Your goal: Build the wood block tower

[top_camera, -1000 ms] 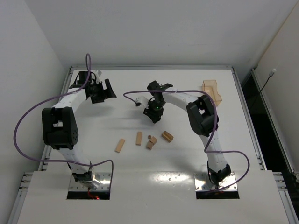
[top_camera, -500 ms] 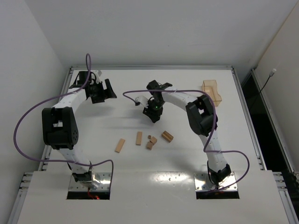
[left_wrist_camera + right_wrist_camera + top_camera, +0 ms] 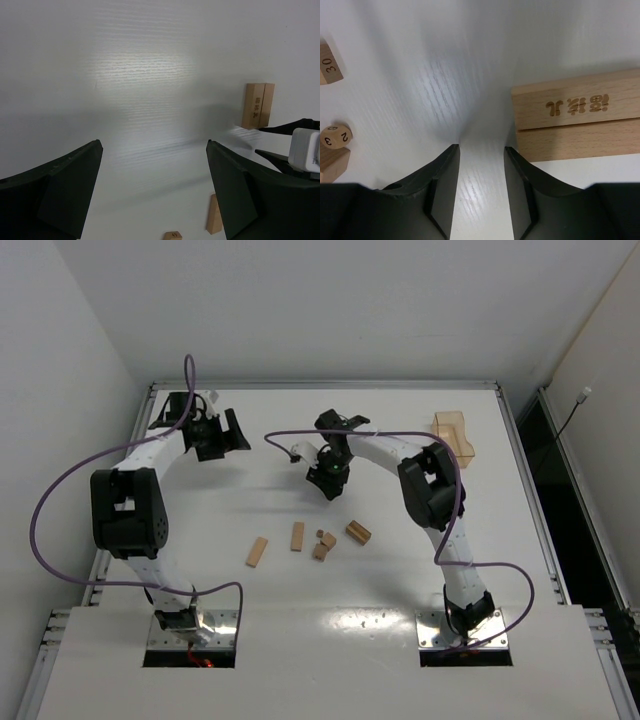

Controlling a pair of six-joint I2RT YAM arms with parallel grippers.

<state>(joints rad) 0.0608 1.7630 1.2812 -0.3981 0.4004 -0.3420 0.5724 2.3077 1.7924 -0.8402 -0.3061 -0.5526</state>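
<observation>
Right gripper [image 3: 481,150]: jaws part-open, grasping nothing, with bare worktop [image 3: 420,90] between them. The engraved plank [image 3: 580,117] lies just outside one finger, not in the gap. Shift the gripper sideways until the plank is centred, set the jaws across its narrow width, then descend and close. The remaining blocks [image 3: 297,536] lie scattered nearer the bases; no tower stands yet. Left gripper [image 3: 154,145]: jaws released wide, empty, far left.

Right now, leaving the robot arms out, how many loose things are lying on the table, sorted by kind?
Wooden planks: 4
Small wooden pieces: 3
Amber plastic box: 1
Total: 8
</observation>
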